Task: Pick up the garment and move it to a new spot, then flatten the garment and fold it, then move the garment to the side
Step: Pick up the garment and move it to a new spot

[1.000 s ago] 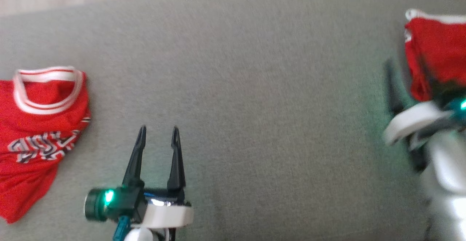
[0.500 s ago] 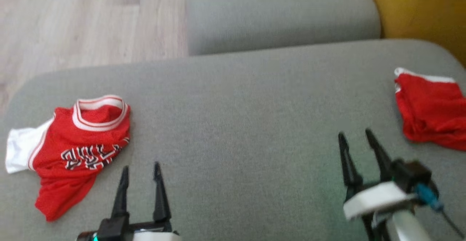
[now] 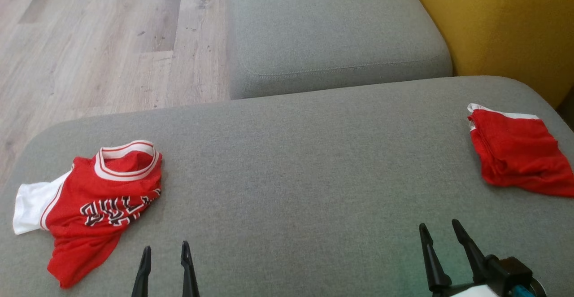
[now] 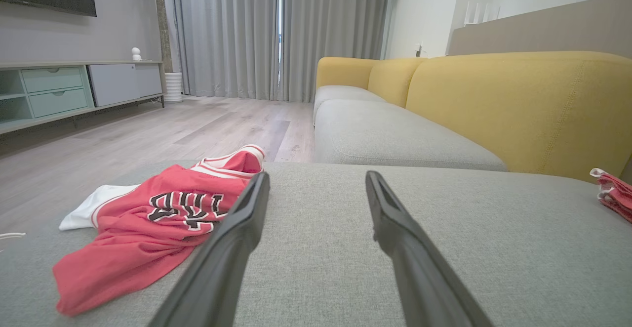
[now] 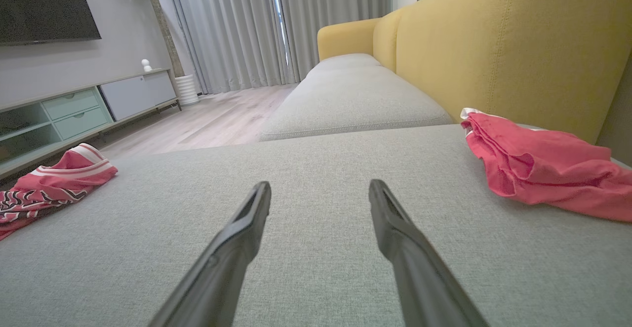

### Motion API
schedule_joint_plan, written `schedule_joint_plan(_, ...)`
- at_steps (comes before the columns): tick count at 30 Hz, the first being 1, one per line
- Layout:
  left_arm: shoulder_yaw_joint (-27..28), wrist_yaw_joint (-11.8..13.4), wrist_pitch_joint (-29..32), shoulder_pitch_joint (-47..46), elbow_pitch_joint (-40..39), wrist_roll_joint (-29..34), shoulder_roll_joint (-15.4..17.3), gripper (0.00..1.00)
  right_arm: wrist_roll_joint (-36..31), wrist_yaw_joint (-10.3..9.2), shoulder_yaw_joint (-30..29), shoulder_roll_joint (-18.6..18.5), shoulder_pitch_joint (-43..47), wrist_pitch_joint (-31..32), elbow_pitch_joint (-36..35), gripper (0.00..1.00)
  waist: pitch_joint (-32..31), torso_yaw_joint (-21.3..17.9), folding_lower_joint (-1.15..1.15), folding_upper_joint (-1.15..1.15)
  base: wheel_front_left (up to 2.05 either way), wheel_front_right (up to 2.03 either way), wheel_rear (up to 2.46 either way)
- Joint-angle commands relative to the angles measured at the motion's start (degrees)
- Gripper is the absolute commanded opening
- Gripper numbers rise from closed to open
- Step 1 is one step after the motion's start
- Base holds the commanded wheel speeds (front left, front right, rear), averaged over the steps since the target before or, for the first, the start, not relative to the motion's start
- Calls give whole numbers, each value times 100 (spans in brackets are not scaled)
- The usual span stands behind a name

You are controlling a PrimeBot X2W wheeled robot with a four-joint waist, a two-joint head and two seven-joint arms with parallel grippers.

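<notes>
A crumpled red jersey (image 3: 103,198) with a white collar and lettering lies at the left of the grey cushion (image 3: 305,167). A folded red garment (image 3: 515,162) lies at the cushion's right end. My left gripper (image 3: 165,246) is open and empty, just right of the jersey's lower edge and not touching it. My right gripper (image 3: 438,225) is open and empty, a little in front and to the left of the folded garment. In the left wrist view, the jersey (image 4: 148,228) lies left of the left gripper (image 4: 316,176). In the right wrist view, the folded garment (image 5: 538,164) lies right of the right gripper (image 5: 320,183).
A second grey seat cushion (image 3: 332,28) adjoins the far edge, with a yellow backrest (image 3: 493,19) to the right. Wooden floor (image 3: 89,41) lies past the cushion's far-left edge. A low TV cabinet (image 4: 59,90) stands across the room.
The head camera has tilted up, bringing the floor and the far cushion into view. My right gripper, beside the folded red garment a second ago, now stands apart from it.
</notes>
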Motion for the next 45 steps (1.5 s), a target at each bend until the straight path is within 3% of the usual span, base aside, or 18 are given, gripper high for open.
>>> schedule_joint_plan(1, 232, -15, -55, -191, -164, 10, -35, 100, -43, 39, 125, -46, -159, -62, -201, 100, -7, 0, 0, 0, 0, 0, 0)
schedule_joint_plan(26, 194, -40, -55, -165, -87, -8, -35, 100, -80, 39, 126, -123, -3, -62, -252, 100, -92, 141, 0, 0, 0, 0, 0)
schedule_joint_plan(39, 329, -101, -55, -304, -269, 144, -35, 100, -95, 39, 385, -101, -53, -62, -355, 100, 164, 1174, 0, 0, 0, 0, 0)
schedule_joint_plan(45, 408, -154, -55, -372, -306, 208, -35, 100, -84, 39, 415, -39, -95, -62, -373, 100, 268, 1899, 0, 0, 0, 0, 0)
